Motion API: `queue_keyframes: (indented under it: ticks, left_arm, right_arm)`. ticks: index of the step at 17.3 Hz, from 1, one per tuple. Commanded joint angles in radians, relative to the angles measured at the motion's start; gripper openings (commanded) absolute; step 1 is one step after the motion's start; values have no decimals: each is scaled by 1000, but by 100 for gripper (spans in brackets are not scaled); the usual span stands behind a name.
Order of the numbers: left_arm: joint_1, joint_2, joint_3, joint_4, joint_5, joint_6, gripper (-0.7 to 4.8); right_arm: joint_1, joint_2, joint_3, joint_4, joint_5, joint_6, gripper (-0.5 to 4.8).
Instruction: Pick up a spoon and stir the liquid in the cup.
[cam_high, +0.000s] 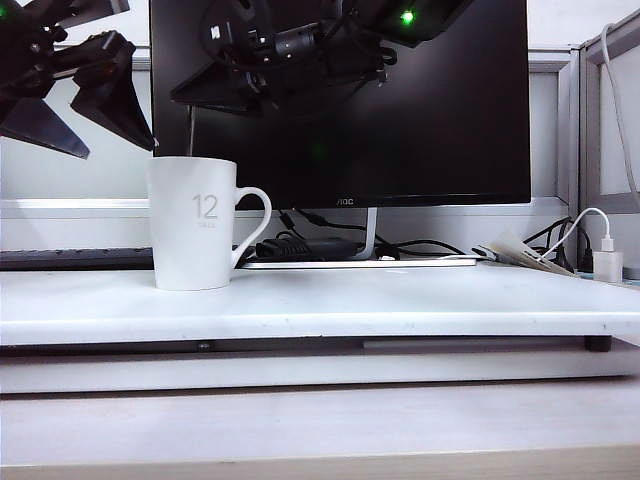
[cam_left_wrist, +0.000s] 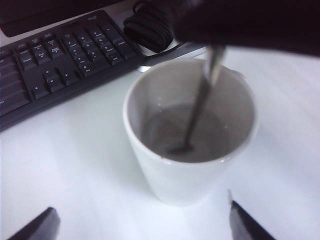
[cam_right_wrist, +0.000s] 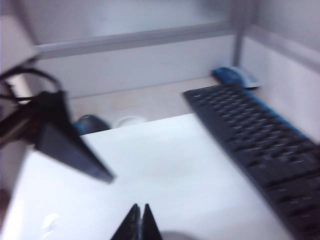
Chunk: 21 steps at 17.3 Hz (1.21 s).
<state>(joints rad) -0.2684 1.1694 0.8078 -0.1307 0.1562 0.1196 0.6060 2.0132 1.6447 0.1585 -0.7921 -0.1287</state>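
1. Nearest in the exterior view is the bare white tabletop (cam_high: 400, 310), which carries the cup (cam_high: 200, 225) at about nine o'clock from the picture's centre, its loop handle turned to three o'clock and its "12" facing the camera.
2. The spoon (cam_left_wrist: 197, 107) stands steeply inside the cup, its bowl sunk in the grey liquid, its thin handle rising past the rim at about one o'clock.
3. The right gripper (cam_right_wrist: 141, 220) hangs just above the cup, fingers clenched on the spoon handle from the side, which I judge keeps the bowl submerged for stirring.
4. The left gripper (cam_high: 75, 110) hovers at about ten o'clock of the cup, fingers spread wide and grasping nothing, apparently parked clear of the stirring arm.
5. Behind stand a keyboard (cam_left_wrist: 55, 60) and, farthest, a dark monitor (cam_high: 420, 100).
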Motion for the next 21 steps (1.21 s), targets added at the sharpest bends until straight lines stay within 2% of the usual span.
queue_keyframes:
  ticks: [1,4,7,10,11,14,16,18,20,21]
  left_arm:
    - [2,-5,4,18,1,4,479]
    - [2,-16,4,16,1,4,479]
    - [2,-36,4,13,-5,4,479]
    - [2,-54,4,13,-4,4,479]
    - [2,-64,4,13,-5,4,479]
    - [2,-84,4,12,-6,4,479]
    - [2,-91,4,10,-6,3,479]
    - [2,-104,4,4,-6,3,479]
    - [2,-114,4,2,-6,3,479]
    - [2,-117,4,-3,-6,3,479]
  right_arm:
    - [0,-5,5,-104,-11,1,-5]
    - [0,-5,5,-182,99,-27,-5]
    - [0,-5,5,-138,195,-63,-5]
    - [1,-5,5,-41,161,-61,-5]
    - [2,-5,5,-13,119,-58,-5]
    - [2,-7,5,-27,56,-26,0]
    - [2,-6,5,-34,57,-26,49]
    - [2,-7,5,-32,58,-26,133]
    - [2,-7,5,-32,58,-26,185]
    - [2,-7,5,-31,57,-26,240]
